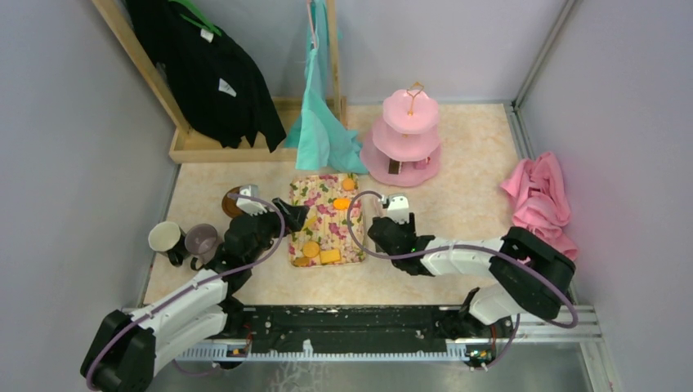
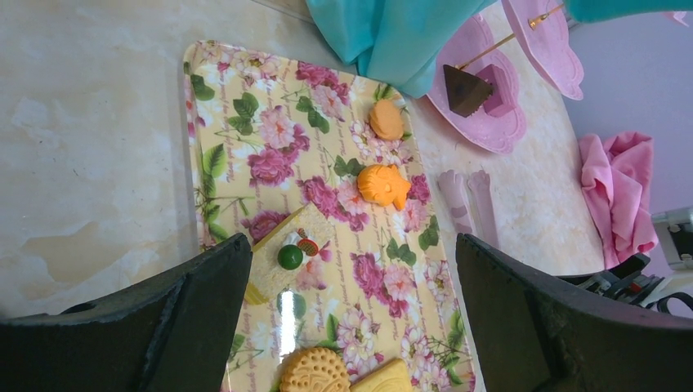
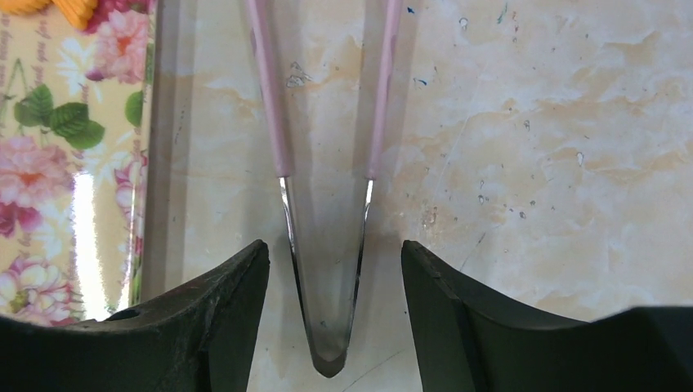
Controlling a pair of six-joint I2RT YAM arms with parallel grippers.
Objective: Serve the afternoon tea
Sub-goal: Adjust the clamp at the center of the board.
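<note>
Wide apart and holding nothing, my left fingers (image 2: pixel 351 245) hover over the floral tray (image 2: pixel 245 106), where an orange snack (image 2: pixel 382 184) lies mid-tray. Just right of the tray, my right fingers (image 3: pixel 333 249) stand open either side of pink-handled tongs (image 3: pixel 274 106) lying on the bench (image 3: pixel 531 163); the pink stand (image 1: pixel 406 139) sits farther back.

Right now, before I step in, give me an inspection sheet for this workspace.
Surface: beige marbled tabletop, no spills seen.
Job's things: floral rectangular tray carrying orange, yellow and biscuit snacks; pink three-tier stand behind it; cream mug, mauve-grey mug and round brown saucer at left; pink-handled metal tongs right of tray.
Clutter: crumpled pink cloth at right.
Grippers: left gripper open over tray; right gripper open, straddling tongs.
Cables: purple cables looping along both arms.
Surroundings: wooden rack, black garment, teal cloth, grey walls.
</note>
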